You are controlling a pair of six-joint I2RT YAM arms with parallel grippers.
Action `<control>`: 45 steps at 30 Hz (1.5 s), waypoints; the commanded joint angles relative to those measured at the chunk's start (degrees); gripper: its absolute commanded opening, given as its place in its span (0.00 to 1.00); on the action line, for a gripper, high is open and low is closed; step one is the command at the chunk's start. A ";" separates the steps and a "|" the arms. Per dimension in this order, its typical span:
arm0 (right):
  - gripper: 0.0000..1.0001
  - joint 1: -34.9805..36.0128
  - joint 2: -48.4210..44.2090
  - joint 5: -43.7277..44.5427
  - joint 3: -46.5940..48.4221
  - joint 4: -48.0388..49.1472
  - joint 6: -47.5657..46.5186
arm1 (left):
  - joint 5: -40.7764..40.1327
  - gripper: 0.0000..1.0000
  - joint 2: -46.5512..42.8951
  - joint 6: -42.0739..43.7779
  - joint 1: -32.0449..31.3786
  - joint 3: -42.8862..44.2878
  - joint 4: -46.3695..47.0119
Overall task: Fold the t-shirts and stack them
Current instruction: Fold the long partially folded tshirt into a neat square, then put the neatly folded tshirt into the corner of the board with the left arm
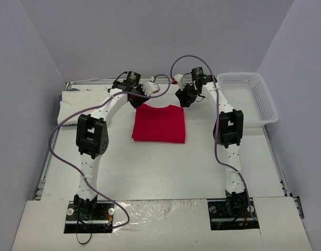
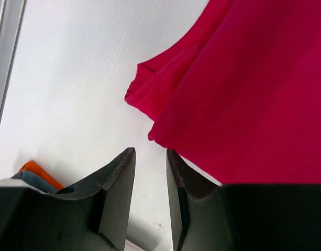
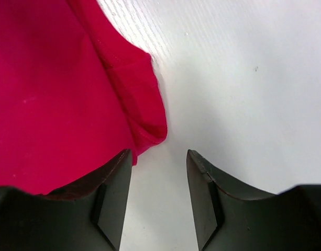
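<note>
Hovering just off the far corners of the red shirt (image 1: 159, 124), the left gripper (image 2: 151, 151) and right gripper (image 3: 159, 152) stand parted, holding nothing; the shirt lies folded mid-table, probably ready for stacking with the white shirt (image 1: 71, 99) far left

I find no legible text, label, brand, number or sign in any of my three views. The red t-shirt (image 1: 159, 123), the desk (image 1: 150, 172) and the white mesh basket (image 1: 254, 97) at the far right all present plain, unmarked surfaces as far as I can tell.
</note>
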 commanded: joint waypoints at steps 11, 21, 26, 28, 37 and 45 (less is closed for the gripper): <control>0.46 14.63 -26.09 14.50 -28.35 4.14 5.65 | 0.13 0.32 -23.90 -24.55 12.35 -21.11 0.96; 0.48 32.40 -23.31 24.80 -32.53 7.93 10.83 | 4.55 0.32 -29.70 -25.96 20.27 -33.60 -1.34; 0.48 33.72 -16.62 26.12 -26.21 7.84 11.27 | 4.99 0.32 -30.93 -26.40 22.56 -38.60 1.04; 0.48 33.90 -14.17 26.83 -23.22 7.75 11.19 | 4.65 0.32 -31.37 -25.88 22.73 -39.40 1.74; 0.48 35.39 -7.31 25.69 -14.78 6.26 12.24 | 6.40 0.32 -31.02 -25.17 23.17 -40.20 1.83; 0.50 36.97 -8.61 26.65 -15.91 5.47 12.24 | 7.19 0.32 -31.11 -24.82 23.17 -40.72 2.18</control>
